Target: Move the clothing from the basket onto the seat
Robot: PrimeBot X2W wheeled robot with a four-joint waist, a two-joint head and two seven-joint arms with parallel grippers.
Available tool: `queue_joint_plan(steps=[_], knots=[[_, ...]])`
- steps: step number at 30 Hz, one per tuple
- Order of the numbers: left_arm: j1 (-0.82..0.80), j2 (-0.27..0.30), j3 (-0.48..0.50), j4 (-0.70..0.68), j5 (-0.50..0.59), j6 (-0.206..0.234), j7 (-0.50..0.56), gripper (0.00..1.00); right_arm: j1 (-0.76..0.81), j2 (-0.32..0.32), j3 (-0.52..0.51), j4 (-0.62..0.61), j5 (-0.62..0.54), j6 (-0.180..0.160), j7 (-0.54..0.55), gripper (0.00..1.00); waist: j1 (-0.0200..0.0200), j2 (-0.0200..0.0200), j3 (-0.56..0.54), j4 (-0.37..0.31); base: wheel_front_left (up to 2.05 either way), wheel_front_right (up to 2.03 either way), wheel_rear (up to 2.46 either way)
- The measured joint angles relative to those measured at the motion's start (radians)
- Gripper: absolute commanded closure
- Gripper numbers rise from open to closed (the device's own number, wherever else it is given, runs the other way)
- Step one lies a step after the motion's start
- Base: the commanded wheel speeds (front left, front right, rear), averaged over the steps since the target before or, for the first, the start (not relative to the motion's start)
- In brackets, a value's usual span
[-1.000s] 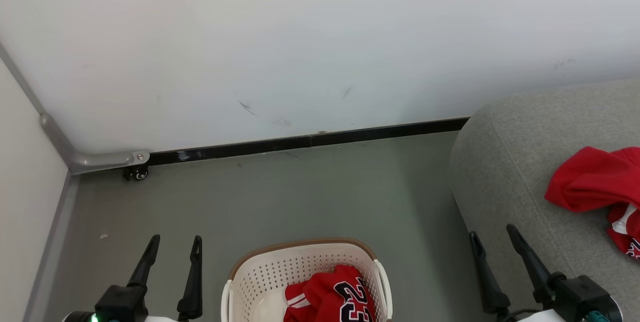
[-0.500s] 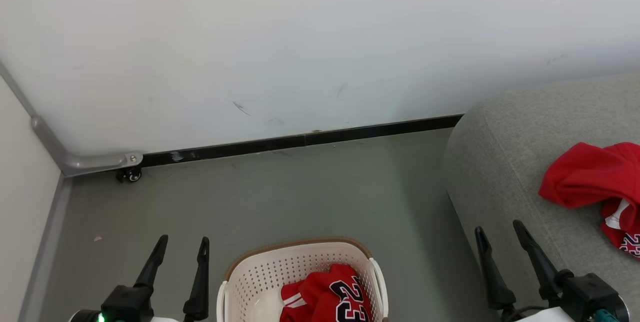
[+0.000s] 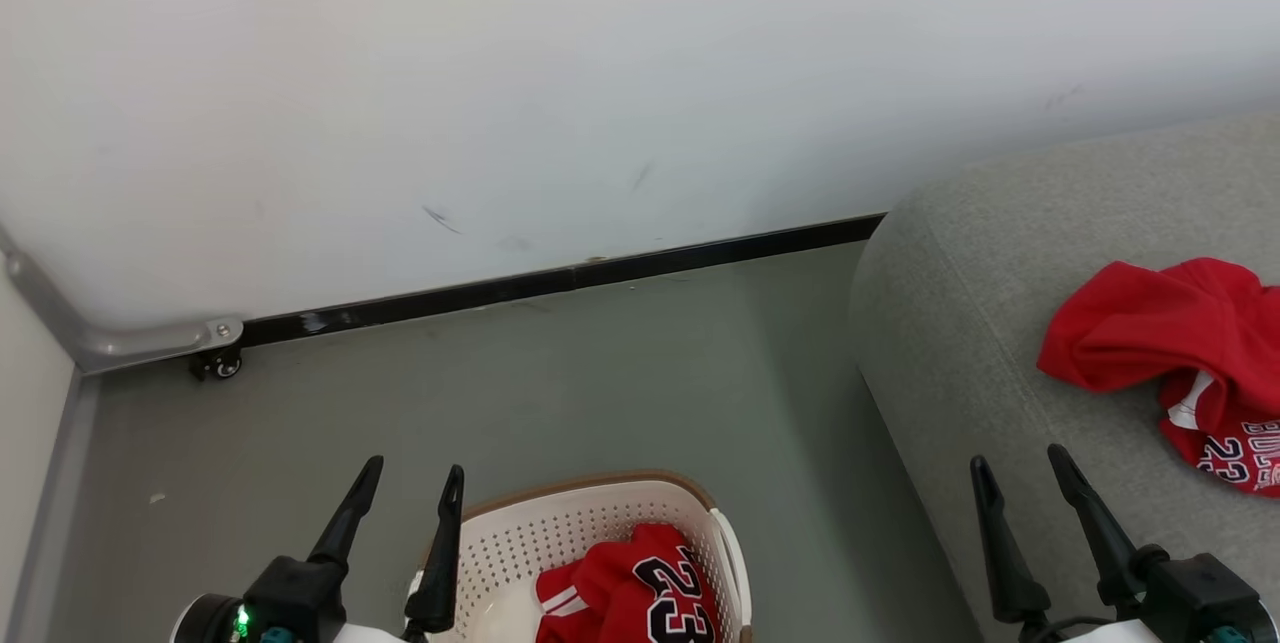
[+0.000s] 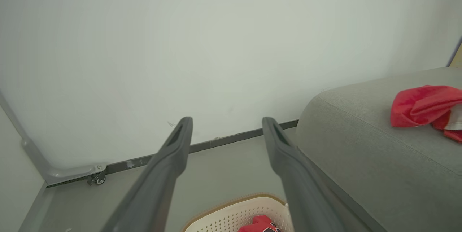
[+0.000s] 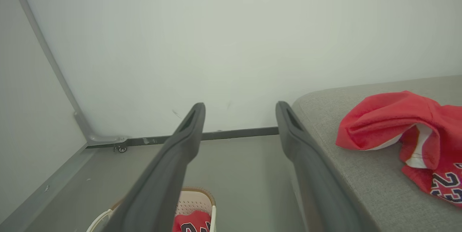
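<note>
Bright, even light — soft shadows

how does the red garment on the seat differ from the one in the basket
The seat garment lies loose on the open seat; the basket garment sits bunched inside the basket. The seat garment shows mostly plain red folds, its 23 at one edge; the basket garment shows its 23 uppermost. Both are red with white trim.
</note>
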Motion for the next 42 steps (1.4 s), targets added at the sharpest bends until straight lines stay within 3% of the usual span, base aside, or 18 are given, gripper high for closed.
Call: queue_joint_plan(steps=[29,42], knots=[[-0.025,-0.016,-0.003,0.008,0.052,-0.031,0.0,0.0,0.001,0.0,0.032,-0.036,0.0,0.0,0.009,0.0,0.0,0.0,0.049,-0.134,0.0,0.0,0.0],[-0.122,0.004,-0.069,0.046,0.099,-0.084,0.0,0.0,-0.031,0.0,0.027,-0.063,-0.013,0.0,0.007,0.0,0.0,0.0,0.107,-0.147,0.0,0.0,0.0]])
